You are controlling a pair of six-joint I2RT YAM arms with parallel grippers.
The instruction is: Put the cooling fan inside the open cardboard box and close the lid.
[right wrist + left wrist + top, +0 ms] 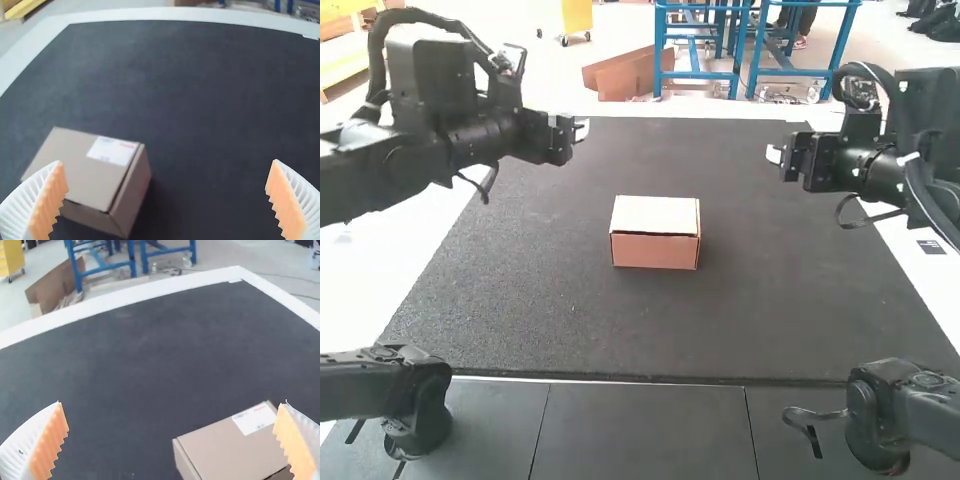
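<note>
Fingers [47, 440] spread wide, the left gripper [172, 406] hangs above the far left part of the black mat [770, 290]. The right gripper [166, 163], its orange-padded fingers equally far apart, hangs above the mat's right side. Between them, well apart from both, the cardboard box [655, 232] sits at the mat's middle, its lid shut flat and a white label [112, 150] on top. The white table [380, 270] borders the mat.
</note>
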